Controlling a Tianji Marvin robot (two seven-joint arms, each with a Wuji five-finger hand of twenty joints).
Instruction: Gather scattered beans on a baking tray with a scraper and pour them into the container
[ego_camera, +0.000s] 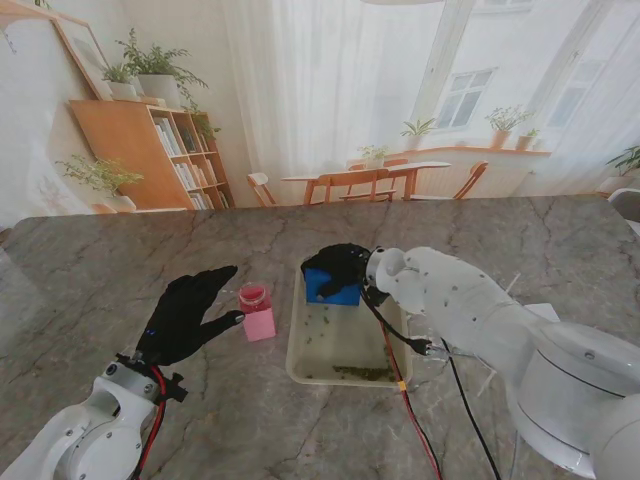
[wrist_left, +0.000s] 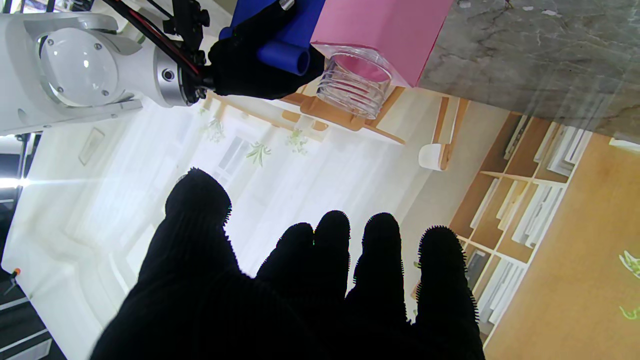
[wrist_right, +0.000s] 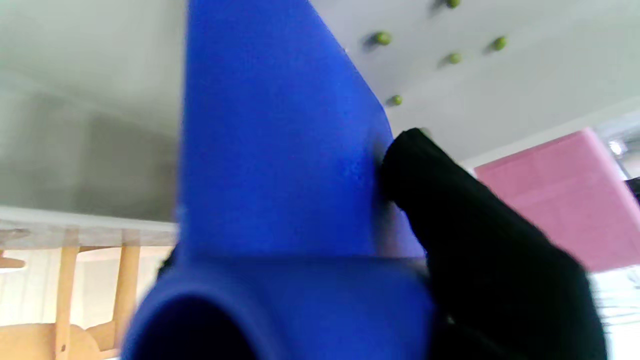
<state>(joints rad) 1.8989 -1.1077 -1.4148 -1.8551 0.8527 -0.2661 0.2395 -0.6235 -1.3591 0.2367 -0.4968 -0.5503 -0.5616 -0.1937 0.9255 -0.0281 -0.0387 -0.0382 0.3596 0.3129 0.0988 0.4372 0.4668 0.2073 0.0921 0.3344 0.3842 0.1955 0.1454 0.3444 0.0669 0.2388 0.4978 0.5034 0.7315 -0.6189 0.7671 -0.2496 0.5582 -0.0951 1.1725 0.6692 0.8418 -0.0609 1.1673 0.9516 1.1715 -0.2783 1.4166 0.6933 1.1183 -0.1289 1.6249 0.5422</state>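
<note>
The right hand (ego_camera: 345, 265) is wrapped around the blue scraper (ego_camera: 333, 285), its fingers closed over the rolled handle so the flat blade points down into the far end of the baking tray (ego_camera: 296, 345); that grip suits dragging the blade toward me. In the right wrist view 1 finger presses against the blade's edge, and a few green beans (wrist_right: 454, 58) lie loose on the tray floor. Most beans (ego_camera: 362, 373) sit heaped at the tray's near end, so the gathering looks well along. The pink container (ego_camera: 257, 311) stands open just left of the tray. The left hand (ego_camera: 190, 313), fingers spread and holding nothing, hovers beside it, probably ready to steady it.
</note>
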